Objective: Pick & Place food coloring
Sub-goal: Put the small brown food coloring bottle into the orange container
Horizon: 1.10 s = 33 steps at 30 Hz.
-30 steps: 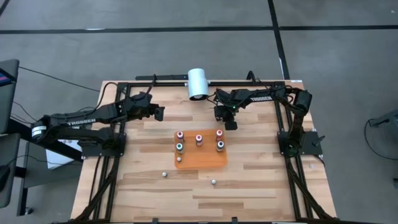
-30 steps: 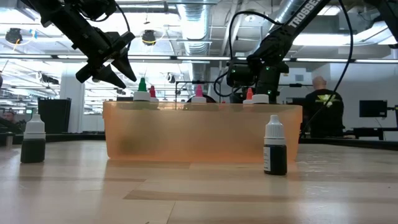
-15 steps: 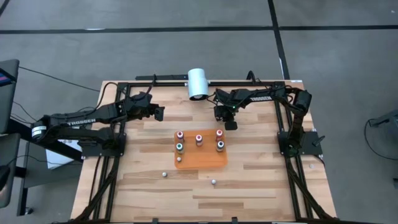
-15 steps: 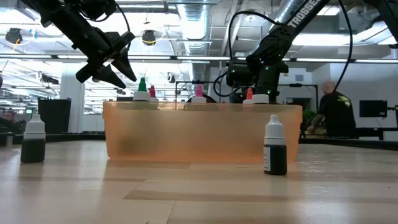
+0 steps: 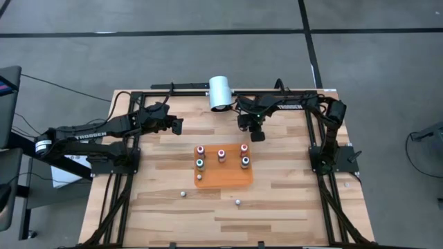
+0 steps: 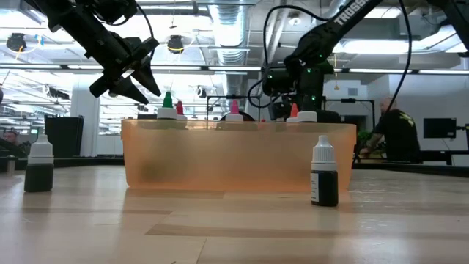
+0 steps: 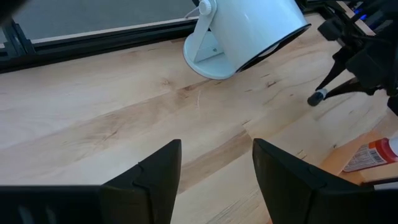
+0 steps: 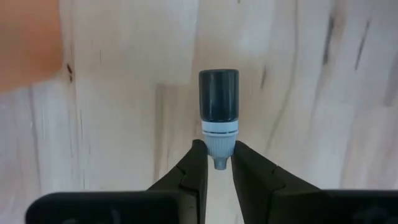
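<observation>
Pinched by its pale ribbed neck between the nearly shut jaws of the right gripper (image 8: pixel 217 151): one small dark bottle (image 8: pixel 218 99) of food coloring, body pointing straight out past the fingertips, above bare desk (image 5: pixel 291 200). Probably very light, stiff plastic, smooth and rounded, so likely to slip or swing in a pinch this narrow. Better taken at the neck or cap ridges, as here, or squarely across the body; no squeezing hard, since a soft wall might dribble dye.

Left gripper (image 5: pixel 176 126) well apart from the right jaws, held above the desk, jaws parted and empty.

Counted from above:
- One bottle in the right jaws.
- Six, as far as can be told, standing in the orange tray (image 5: pixel 232 180) just beside the right jaws: red, pink and red tops in the nearer row, green and teal next, one pale top farthest off.
- Two loose bottles (image 5: pixel 182 194) with white caps on the desk beyond the tray, well apart from both pairs of jaws.
- One white cylinder (image 5: pixel 221 93) near the right jaws, on the side away from the tray.
- One tray, two arms.
</observation>
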Tool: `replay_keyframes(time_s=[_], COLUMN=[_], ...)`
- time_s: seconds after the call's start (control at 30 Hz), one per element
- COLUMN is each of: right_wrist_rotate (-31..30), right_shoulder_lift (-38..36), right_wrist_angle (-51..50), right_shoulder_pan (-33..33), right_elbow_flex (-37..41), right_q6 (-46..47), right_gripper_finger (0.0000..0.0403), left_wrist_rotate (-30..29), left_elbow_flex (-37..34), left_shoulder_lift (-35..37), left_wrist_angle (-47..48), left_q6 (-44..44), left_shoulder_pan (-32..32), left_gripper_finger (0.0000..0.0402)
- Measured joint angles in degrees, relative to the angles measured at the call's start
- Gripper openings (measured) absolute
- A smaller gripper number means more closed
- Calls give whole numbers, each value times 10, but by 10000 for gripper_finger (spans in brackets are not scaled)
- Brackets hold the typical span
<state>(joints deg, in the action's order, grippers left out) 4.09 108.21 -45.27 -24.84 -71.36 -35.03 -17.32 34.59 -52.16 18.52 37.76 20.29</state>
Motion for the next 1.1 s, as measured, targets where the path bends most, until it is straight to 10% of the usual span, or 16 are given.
replay_keyframes(time_s=[0.63,1.1], right_wrist_rotate=[-182,-456], right_shoulder_lift=[-2,-19], right_wrist_angle=[-144,-225], right_shoulder_pan=[65,207], right_elbow_flex=[-126,-204], right_q6=[-42,-74], right_gripper_finger=[56,56], left_wrist_rotate=[95,199], left_elbow_flex=[0,0], left_shoulder_lift=[0,0], left_wrist_angle=[0,0], left_q6=[7,95], left_shoulder_pan=[0,-22], left_gripper_finger=[190,190])
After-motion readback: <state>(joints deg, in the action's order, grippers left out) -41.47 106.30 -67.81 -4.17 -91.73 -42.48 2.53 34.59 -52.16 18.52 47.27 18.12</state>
